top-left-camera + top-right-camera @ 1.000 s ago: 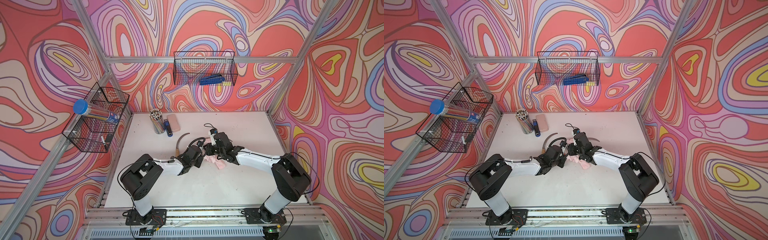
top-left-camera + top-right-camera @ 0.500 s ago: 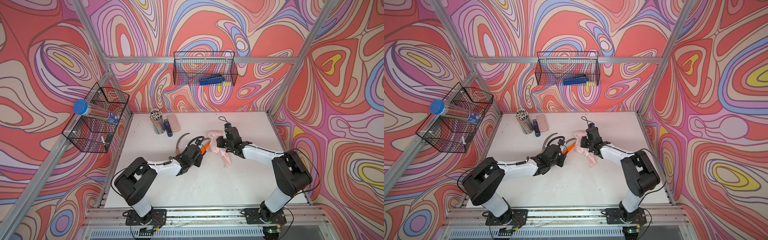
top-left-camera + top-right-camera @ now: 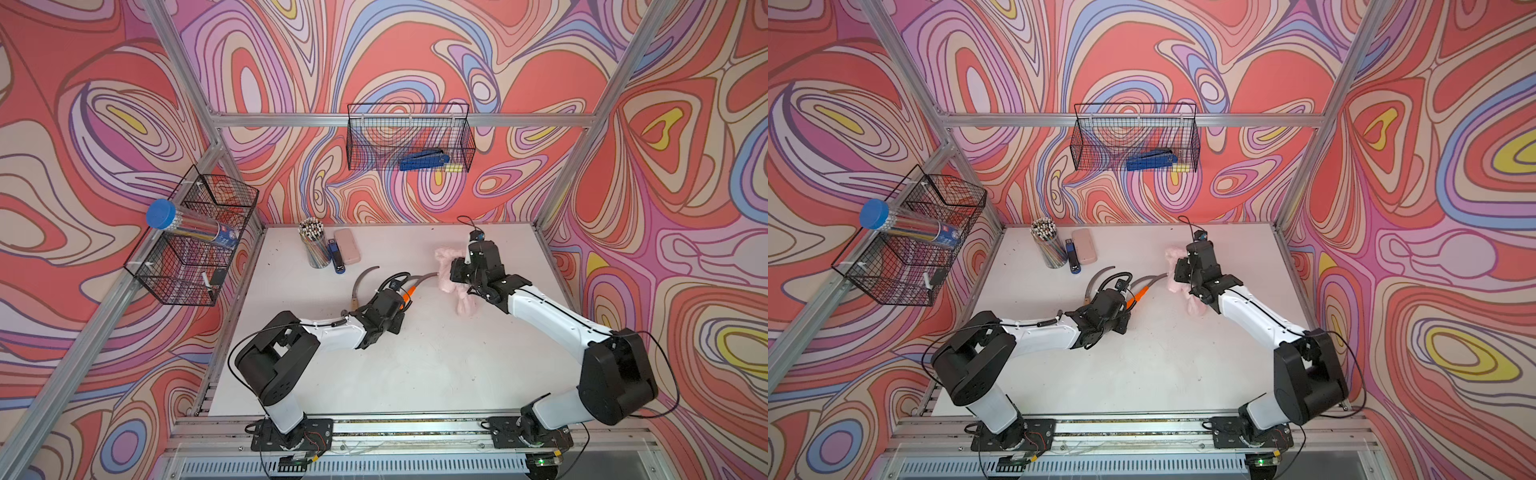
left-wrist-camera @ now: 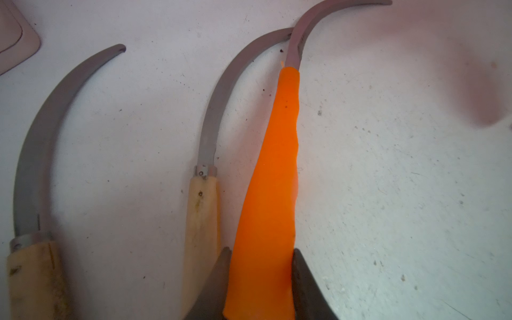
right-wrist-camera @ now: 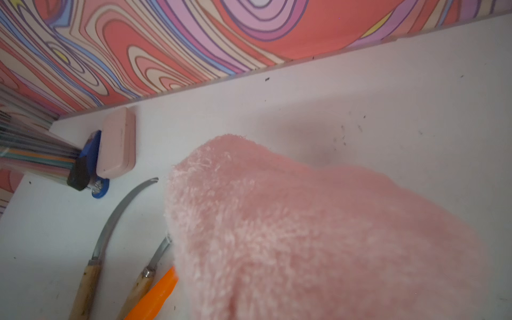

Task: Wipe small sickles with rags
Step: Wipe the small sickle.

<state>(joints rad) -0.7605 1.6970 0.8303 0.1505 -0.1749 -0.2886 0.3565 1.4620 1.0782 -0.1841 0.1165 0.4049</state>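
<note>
Booth with walls (image 3: 415, 62) on three sides covered in swirling red, pink, lilac, blue and yellow bands. Aluminium frame (image 3: 395, 120) runs up the corners and across the back. A white table (image 3: 415, 374), scuffed and flecked with dark specks, fills the floor. A black wire basket (image 3: 365, 137) hangs on the back wall, a second basket (image 3: 178, 282) on the left wall. Soft, even light

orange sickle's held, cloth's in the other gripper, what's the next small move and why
Probably bring the pink cloth in the right gripper onto the blade of the orange sickle, near its handle, to wipe outward. The left gripper is shut on that handle, and the left wrist view shows the blade bare, cloth off beside its tip.
</note>
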